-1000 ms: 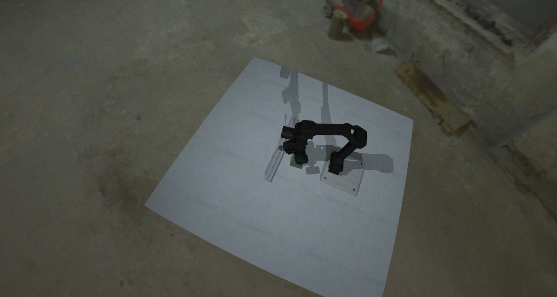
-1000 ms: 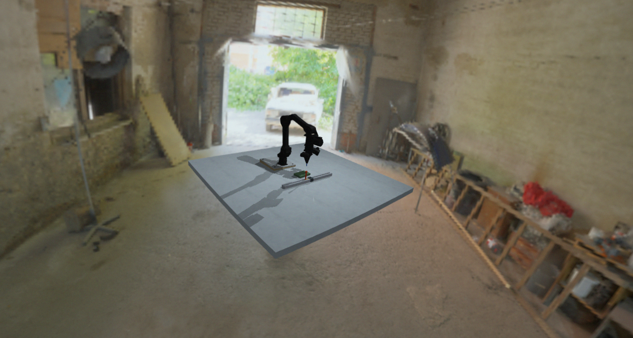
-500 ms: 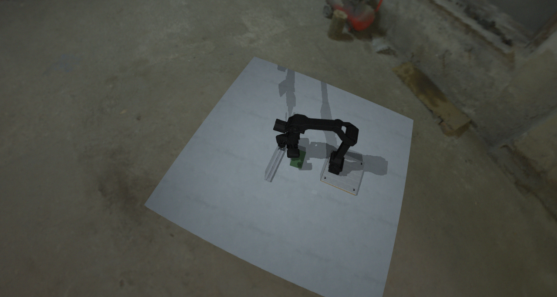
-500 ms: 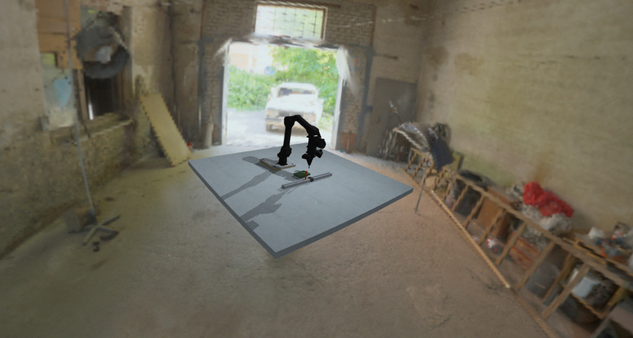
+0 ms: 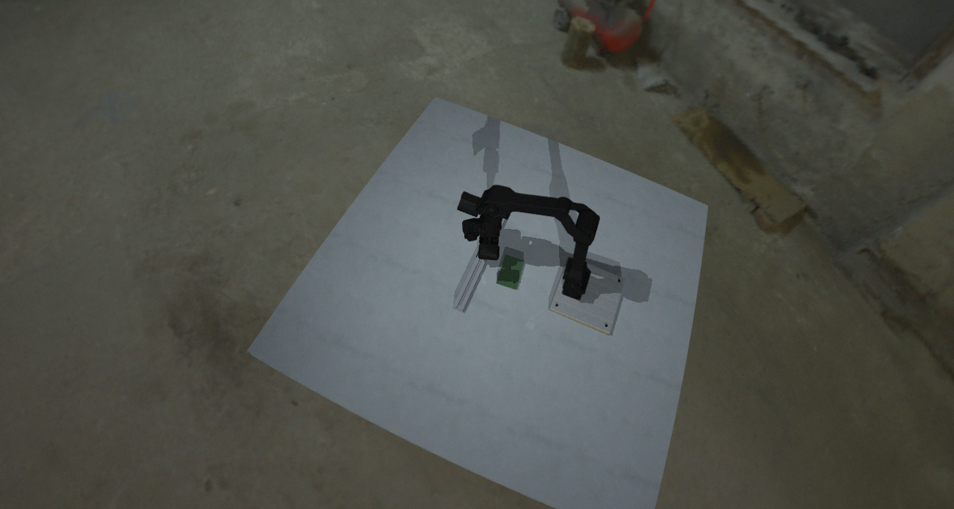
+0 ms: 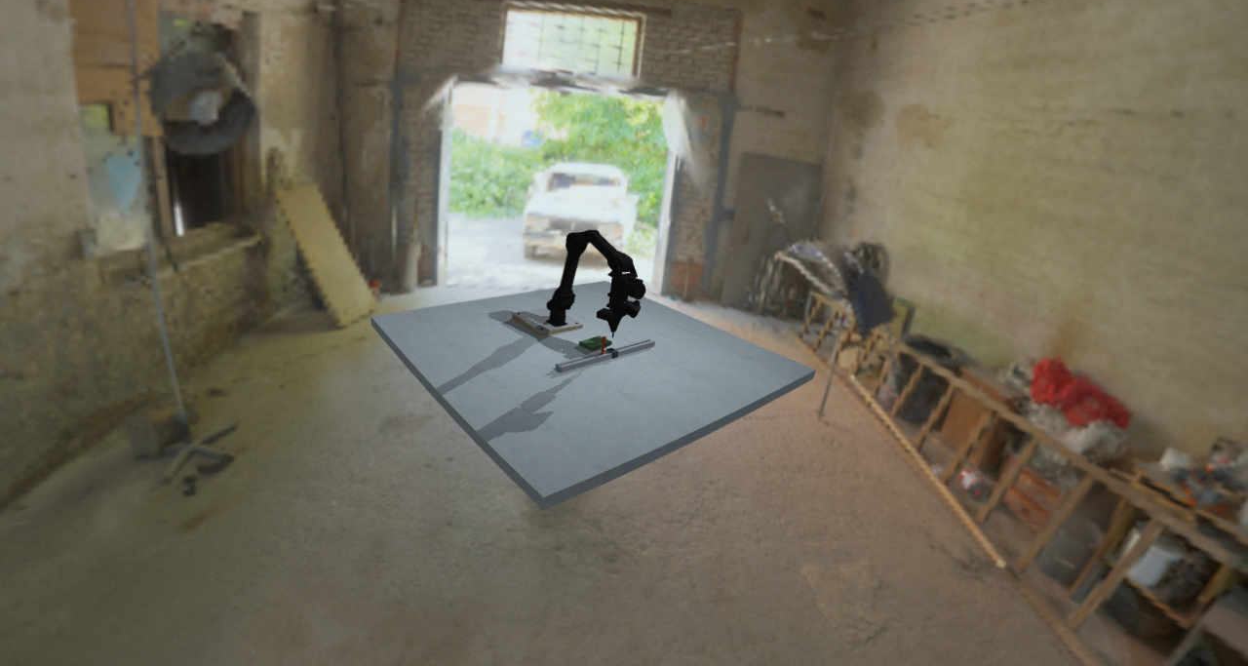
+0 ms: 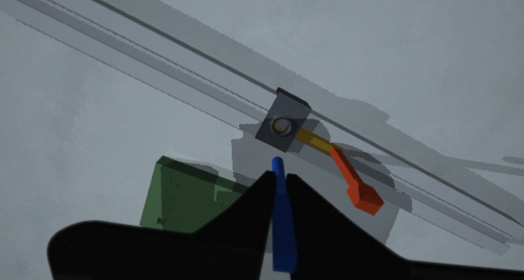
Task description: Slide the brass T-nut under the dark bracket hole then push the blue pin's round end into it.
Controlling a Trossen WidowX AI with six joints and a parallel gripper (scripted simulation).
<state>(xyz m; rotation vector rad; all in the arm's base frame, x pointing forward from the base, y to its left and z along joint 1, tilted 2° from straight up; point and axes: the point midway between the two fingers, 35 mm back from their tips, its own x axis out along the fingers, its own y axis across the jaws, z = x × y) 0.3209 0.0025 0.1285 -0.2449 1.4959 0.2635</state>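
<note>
- The claw (image 6: 612, 330) (image 7: 279, 181) is closed firmly on the blue pin (image 7: 283, 223); its round end points away from the claw, near the dark bracket (image 6: 614, 354) (image 7: 272, 135), not inside its hole.
- Brass T-nut (image 7: 317, 142) is under the bracket, its orange handle (image 6: 603, 345) (image 7: 365, 199) sticking up from the aluminum rail (image 5: 470, 285) (image 6: 580, 364) (image 7: 184, 65).
- Green tray (image 5: 504, 280) (image 6: 594, 343) (image 7: 184, 202) lies beside, on the grey tabletop (image 5: 400, 372) (image 6: 654, 400) (image 7: 82, 108).
- Behind, a white car (image 6: 578, 204).

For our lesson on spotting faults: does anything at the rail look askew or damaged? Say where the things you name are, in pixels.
Nothing stands out: the dark grey bracket (image 7: 270, 133) sits squarely across the aluminum rail (image 5: 460, 298) (image 6: 575, 364) (image 7: 184, 73), brass shows through its hole, and I see no damage.
</note>
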